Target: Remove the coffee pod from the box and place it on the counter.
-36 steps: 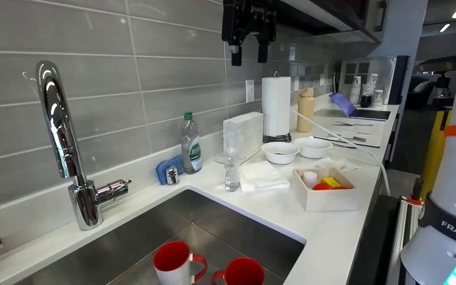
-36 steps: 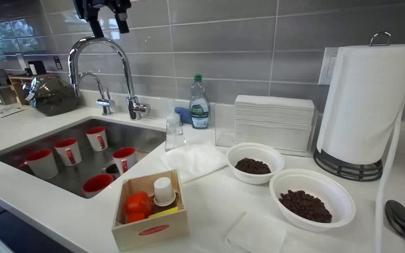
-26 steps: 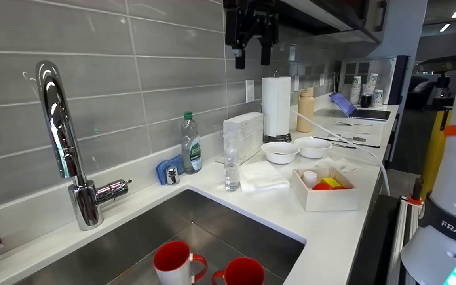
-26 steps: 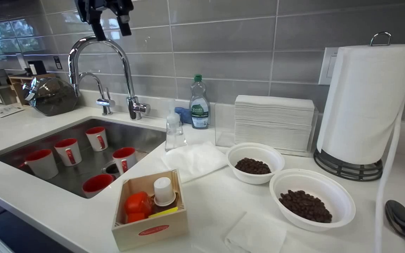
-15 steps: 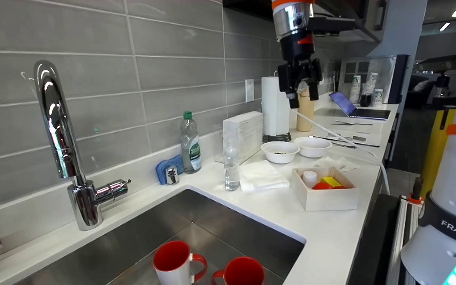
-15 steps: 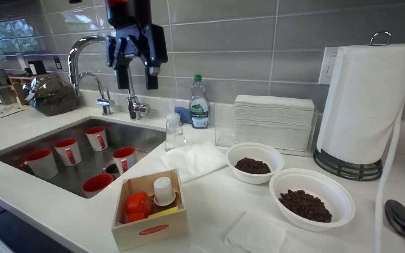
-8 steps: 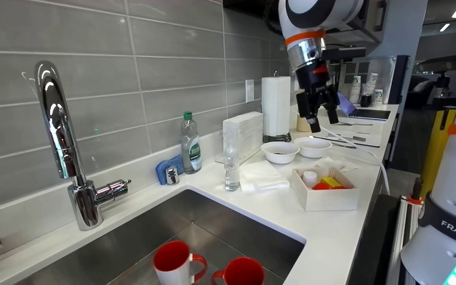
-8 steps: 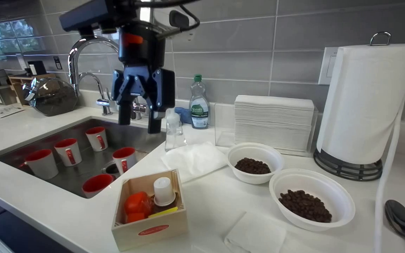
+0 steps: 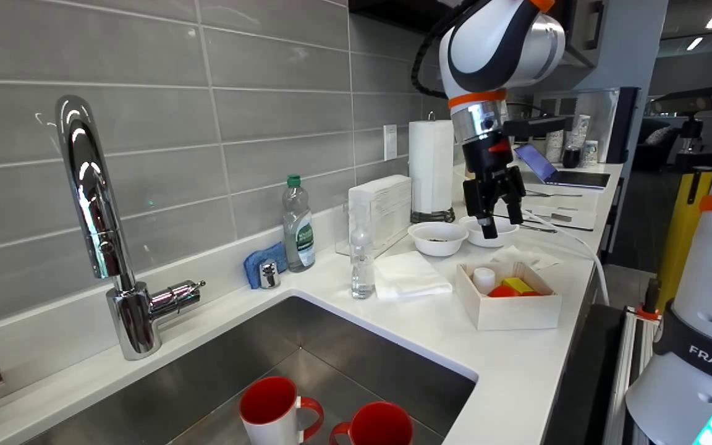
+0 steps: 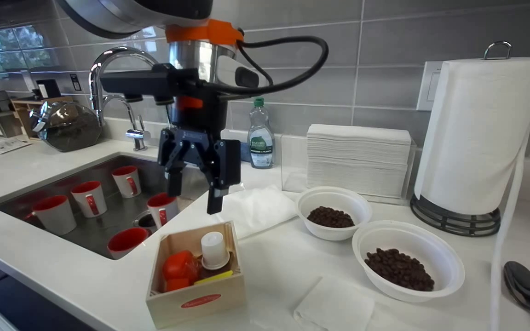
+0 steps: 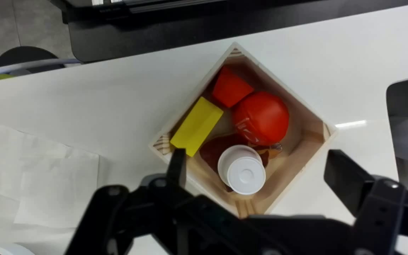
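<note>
A black two-fingered robot hand (image 10: pixel 194 198) hangs above a shallow, pale wooden box (image 10: pixel 191 315) on a smooth white worktop (image 10: pixel 108 276), near a stainless steel sink (image 9: pixel 387 355). Its fingers (image 11: pixel 345 179) point down, spread apart, and hold nothing. The white plastic coffee pod (image 11: pixel 246 173) is inside the box, near one corner, standing on its wide rim with its narrow end up. That stance likely helps: the tapered body rises where two fingers could pinch it from overhead. In the wrist view the pod appears between the fingers, their gap seemingly wide so that one can pass on each side. How high the hand is over the box is hard to judge from these angles. A rounded red plastic object (image 11: pixel 264 117) and a yellow rectangular block (image 11: pixel 198 124) lie near the pod, so the gap may need narrowing, lest a finger catch them or a wall. Grasping the pod is probably the next step; setting it on the worktop is not yet done.
</note>
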Robot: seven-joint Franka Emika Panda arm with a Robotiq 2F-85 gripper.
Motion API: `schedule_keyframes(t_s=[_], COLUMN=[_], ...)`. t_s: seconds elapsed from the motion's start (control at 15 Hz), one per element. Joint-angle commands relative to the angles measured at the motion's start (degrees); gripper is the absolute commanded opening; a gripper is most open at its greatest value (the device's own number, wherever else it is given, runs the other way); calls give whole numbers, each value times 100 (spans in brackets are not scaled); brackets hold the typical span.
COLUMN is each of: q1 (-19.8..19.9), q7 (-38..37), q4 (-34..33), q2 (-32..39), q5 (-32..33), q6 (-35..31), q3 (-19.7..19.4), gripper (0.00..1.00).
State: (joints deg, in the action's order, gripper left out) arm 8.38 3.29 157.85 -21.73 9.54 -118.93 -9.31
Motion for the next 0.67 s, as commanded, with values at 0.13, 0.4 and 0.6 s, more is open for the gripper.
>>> schedule_keyframes(t_s=[0.13, 0.4, 0.6], q1=[56, 58, 67], q7=[367, 464, 513], q4=[-4, -3, -4], q2=[542, 887, 1096], q5=[20, 11, -16], q6=[-871, -1304, -1504], q3=[-67, -63, -66], gripper=[100, 95, 90])
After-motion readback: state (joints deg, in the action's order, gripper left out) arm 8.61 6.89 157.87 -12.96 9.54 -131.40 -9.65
